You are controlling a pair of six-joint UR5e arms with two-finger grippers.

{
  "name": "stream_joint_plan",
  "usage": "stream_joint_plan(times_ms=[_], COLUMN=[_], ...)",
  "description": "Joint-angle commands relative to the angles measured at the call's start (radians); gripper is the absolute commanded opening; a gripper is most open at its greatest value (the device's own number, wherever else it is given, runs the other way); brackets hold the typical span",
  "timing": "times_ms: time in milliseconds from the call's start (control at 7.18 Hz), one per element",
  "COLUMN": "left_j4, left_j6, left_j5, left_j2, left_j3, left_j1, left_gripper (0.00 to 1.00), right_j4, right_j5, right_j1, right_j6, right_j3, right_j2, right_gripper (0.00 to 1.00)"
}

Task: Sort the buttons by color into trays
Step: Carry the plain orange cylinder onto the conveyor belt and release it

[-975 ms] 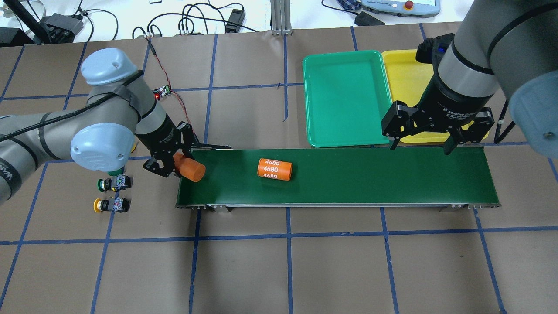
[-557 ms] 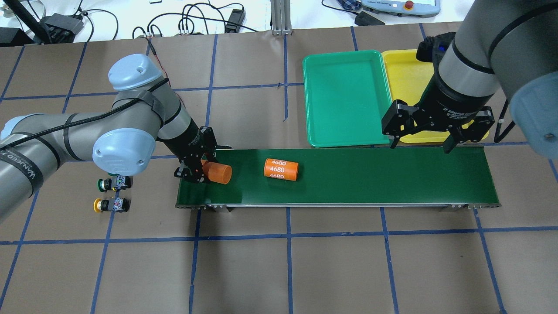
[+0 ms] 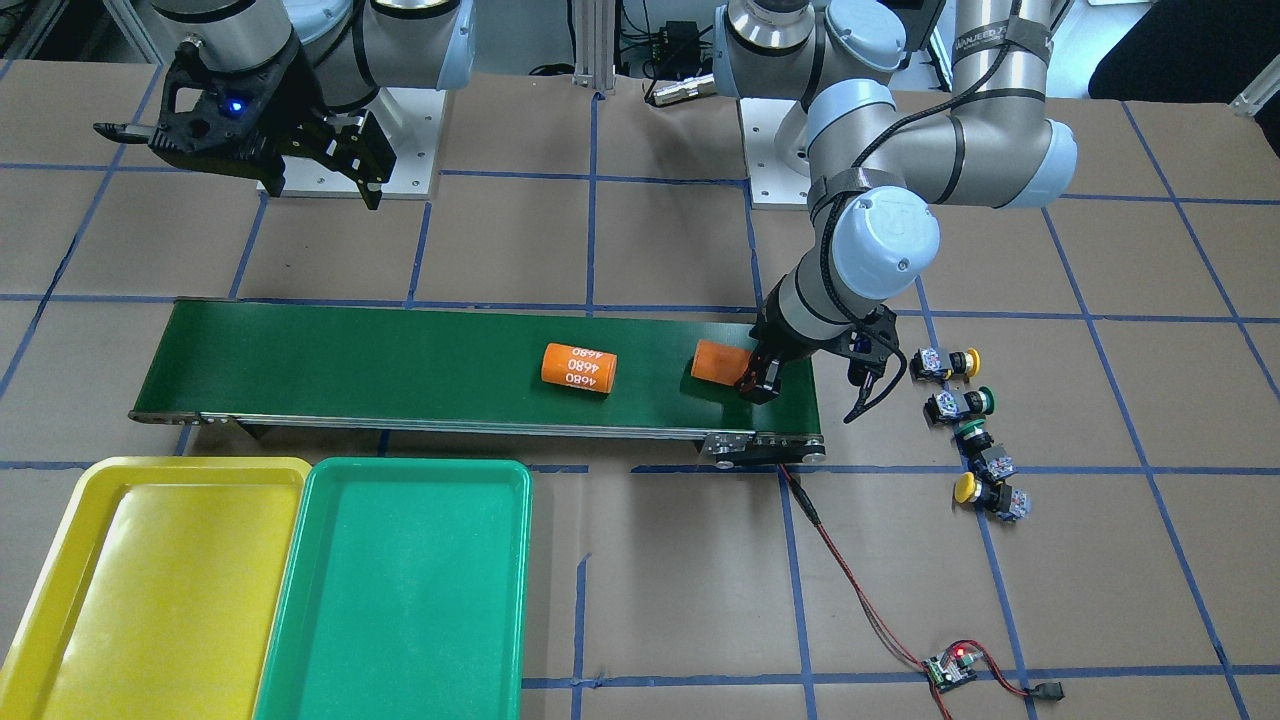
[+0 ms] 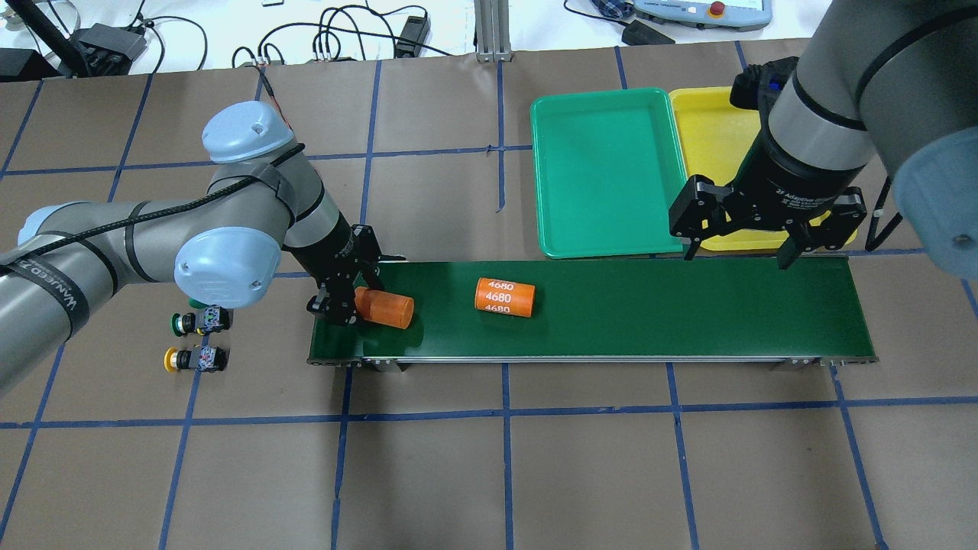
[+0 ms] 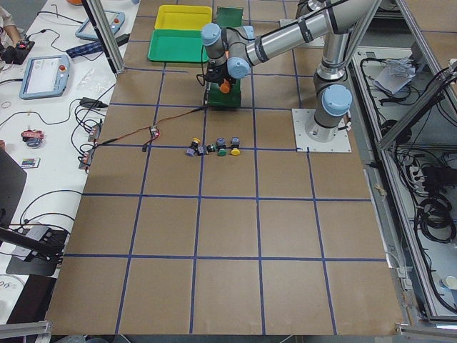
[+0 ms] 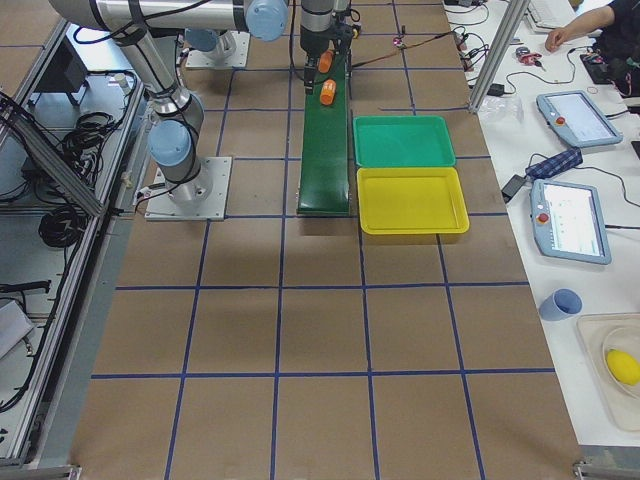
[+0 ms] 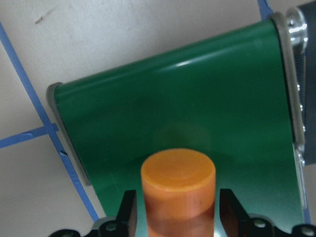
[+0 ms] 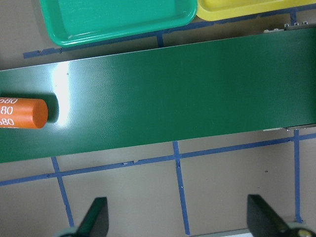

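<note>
Several buttons lie in a row on the table off the belt's end: yellow (image 3: 945,363), green (image 3: 960,403), green (image 3: 980,450), yellow (image 3: 985,492). From overhead only one green button (image 4: 199,321) and one yellow button (image 4: 195,358) show; the left arm's elbow covers the others. The green tray (image 4: 603,172) and yellow tray (image 4: 707,130) sit side by side with nothing in them. My left gripper (image 4: 340,302) is opening around a plain orange cylinder (image 4: 384,308) that rests at the belt's left end. My right gripper (image 4: 737,248) hangs open above the belt's far edge, by the trays.
The dark-green conveyor belt (image 4: 649,305) runs across the middle and carries an orange cylinder marked 4680 (image 4: 504,296). A small circuit board with a red light (image 3: 950,668) is wired to the belt's end. Cables and tablets lie beyond the table's far edge.
The left arm swung right and lowered the plain orange cylinder onto the belt's left end. The 4680 cylinder drifted right along the belt. The right arm stayed put.
</note>
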Motion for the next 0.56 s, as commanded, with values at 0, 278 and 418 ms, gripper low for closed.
stream_joint_plan(times_ms=[0, 278, 418], left_j4=[-0.038, -0.111, -0.110], left_j6=[0.229, 0.532, 0.698], left_j5=[0.107, 0.117, 0.112], left_j2=[0.035, 0.058, 0.060], left_j3=[0.061, 0.089, 0.096], left_j1=[0.024, 0.172, 0.290], left_gripper=[1.00, 1.00, 1.00], right_j4=[0.003, 0.003, 0.006], right_j5=[-0.001, -0.001, -0.001], right_j1=[0.000, 0.000, 0.000], right_j6=[0.003, 0.002, 0.002], right_j3=[0.000, 0.001, 0.001], right_j2=[0.000, 0.000, 0.000], right_gripper=[1.00, 1.00, 1.00])
